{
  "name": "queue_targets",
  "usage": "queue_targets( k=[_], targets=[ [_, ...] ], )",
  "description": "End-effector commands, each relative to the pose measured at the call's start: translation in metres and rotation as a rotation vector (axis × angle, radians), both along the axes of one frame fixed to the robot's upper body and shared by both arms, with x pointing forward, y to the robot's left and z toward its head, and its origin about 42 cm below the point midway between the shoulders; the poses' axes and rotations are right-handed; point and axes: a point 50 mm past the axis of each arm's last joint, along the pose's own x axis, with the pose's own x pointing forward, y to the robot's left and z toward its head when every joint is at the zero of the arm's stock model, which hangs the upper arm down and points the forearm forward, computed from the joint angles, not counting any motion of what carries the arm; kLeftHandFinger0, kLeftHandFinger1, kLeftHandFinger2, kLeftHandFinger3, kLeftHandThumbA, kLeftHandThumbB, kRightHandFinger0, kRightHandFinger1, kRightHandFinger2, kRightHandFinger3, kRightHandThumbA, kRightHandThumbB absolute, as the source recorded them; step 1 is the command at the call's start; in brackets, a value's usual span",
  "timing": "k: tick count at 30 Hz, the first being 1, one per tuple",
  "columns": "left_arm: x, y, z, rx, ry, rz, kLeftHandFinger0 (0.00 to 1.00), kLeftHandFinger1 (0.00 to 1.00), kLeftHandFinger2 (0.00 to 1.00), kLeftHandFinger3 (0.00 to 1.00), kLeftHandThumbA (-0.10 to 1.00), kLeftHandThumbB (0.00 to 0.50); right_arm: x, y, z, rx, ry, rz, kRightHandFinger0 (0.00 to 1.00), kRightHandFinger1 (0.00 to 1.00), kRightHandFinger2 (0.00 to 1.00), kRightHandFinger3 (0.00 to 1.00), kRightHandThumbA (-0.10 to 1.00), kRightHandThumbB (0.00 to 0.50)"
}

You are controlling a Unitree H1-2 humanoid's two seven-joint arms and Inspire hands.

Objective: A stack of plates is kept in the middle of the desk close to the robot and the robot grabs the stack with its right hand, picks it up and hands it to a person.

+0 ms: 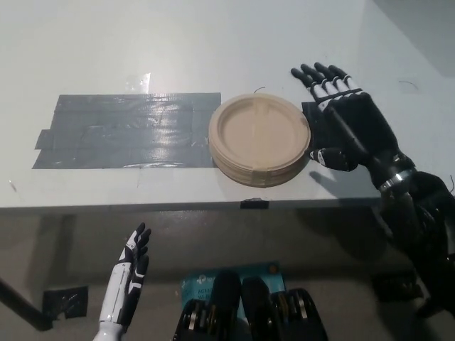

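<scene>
The right hand (pixel 346 126) is spread wide and holds nothing. It hovers over the desk (pixel 213 42) just beside the right edge of the stack of plates (pixel 259 139), its fingertips (pixel 318 72) pointing toward the far side and the thumb low near the stack's front right rim. Contact with the stack cannot be confirmed; the hand appears close but apart. Beneath it lies a black patch (pixel 320 131), largely covered by the palm.

The stack sits at the middle of the desk, close to the near edge, untouched and level. In the inspector's judgement the step in hand is the approach to grasp. To do it well, the hand should slide in from the right, thumb over the top plate and fingers under the lowest rim, so that the whole stack is taken and not only the upper plates. A shallow pinch risks shedding the lower plates or tipping the pile off the near edge.

The left hand (pixel 128 284) rests low, below the desk edge, fingers extended and apart.

The desk surface is pale and bears a wide patch of grey tape (pixel 124 131) to the left of the stack, touching its rim. The floor below is dim; no person is in view.
</scene>
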Motion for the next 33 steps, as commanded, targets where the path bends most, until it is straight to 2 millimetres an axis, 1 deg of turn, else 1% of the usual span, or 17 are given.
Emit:
queue_targets(
  k=[1, 4, 6, 9, 10, 14, 15, 18, 20, 21, 24, 28, 30, 33],
  targets=[
    [0.007, -0.001, 0.011, -0.024, -0.069, -0.003, 1.0, 1.0, 1.0, 1.0, 1.0, 0.387, 0.011, 0.002, 0.022, -0.113, -0.046, 0.041, 1.0, 1.0, 1.0, 1.0, 0.96, 0.5],
    [0.007, -0.001, 0.012, -0.029, -0.068, -0.003, 1.0, 1.0, 1.0, 1.0, 1.0, 0.387, 0.012, 0.0, 0.021, -0.127, -0.034, 0.04, 1.0, 1.0, 1.0, 1.0, 0.96, 0.5],
    [0.008, -0.001, 0.012, -0.029, -0.069, -0.004, 1.0, 1.0, 1.0, 1.0, 1.0, 0.385, 0.012, -0.003, 0.02, -0.134, -0.034, 0.037, 1.0, 1.0, 1.0, 1.0, 1.0, 0.5],
    [0.008, 0.0, 0.012, -0.025, -0.068, -0.004, 1.0, 1.0, 1.0, 1.0, 1.0, 0.375, 0.012, -0.007, 0.019, -0.144, -0.033, 0.035, 1.0, 1.0, 1.0, 1.0, 1.0, 0.5],
    [0.008, 0.0, 0.012, -0.027, -0.065, -0.004, 1.0, 1.0, 1.0, 1.0, 1.0, 0.383, 0.012, -0.007, 0.018, -0.145, -0.035, 0.036, 1.0, 1.0, 1.0, 1.0, 1.0, 0.5],
    [0.007, -0.001, 0.012, -0.045, -0.059, -0.003, 1.0, 1.0, 1.0, 1.0, 1.0, 0.377, 0.012, -0.012, 0.014, -0.166, -0.042, 0.035, 1.0, 1.0, 1.0, 1.0, 1.0, 0.494],
    [0.007, -0.001, 0.012, -0.044, -0.058, -0.002, 1.0, 1.0, 1.0, 1.0, 1.0, 0.383, 0.012, -0.012, 0.014, -0.168, -0.037, 0.032, 1.0, 1.0, 1.0, 1.0, 1.0, 0.494],
    [0.007, 0.0, 0.011, -0.038, -0.061, -0.002, 1.0, 1.0, 1.0, 1.0, 1.0, 0.372, 0.012, -0.011, 0.012, -0.174, -0.027, 0.026, 1.0, 1.0, 1.0, 1.0, 1.0, 0.495],
    [0.008, -0.001, 0.011, -0.045, -0.062, -0.004, 1.0, 1.0, 1.0, 1.0, 1.0, 0.372, 0.013, -0.01, 0.008, -0.17, -0.029, 0.025, 1.0, 1.0, 1.0, 1.0, 1.0, 0.493],
    [0.008, -0.001, 0.012, -0.043, -0.066, -0.006, 1.0, 1.0, 1.0, 1.0, 1.0, 0.364, 0.013, -0.009, 0.005, -0.169, -0.029, 0.023, 1.0, 1.0, 1.0, 1.0, 1.0, 0.492],
    [0.009, -0.001, 0.012, -0.041, -0.068, -0.006, 1.0, 1.0, 1.0, 1.0, 1.0, 0.362, 0.014, -0.006, -0.001, -0.167, -0.032, 0.018, 1.0, 1.0, 1.0, 1.0, 1.0, 0.5],
    [0.007, -0.002, 0.013, -0.041, -0.049, -0.004, 1.0, 1.0, 1.0, 1.0, 1.0, 0.392, 0.015, 0.0, -0.011, -0.173, -0.017, 0.02, 1.0, 1.0, 1.0, 1.0, 1.0, 0.5],
    [0.008, -0.002, 0.013, -0.042, -0.066, -0.004, 1.0, 1.0, 1.0, 1.0, 1.0, 0.365, 0.015, 0.003, -0.015, -0.172, -0.008, 0.024, 1.0, 1.0, 1.0, 1.0, 1.0, 0.5],
    [0.01, -0.002, 0.014, -0.038, -0.076, -0.004, 1.0, 1.0, 1.0, 1.0, 1.0, 0.358, 0.016, 0.006, -0.019, -0.171, -0.008, 0.023, 1.0, 1.0, 1.0, 1.0, 1.0, 0.5]
  ],
)
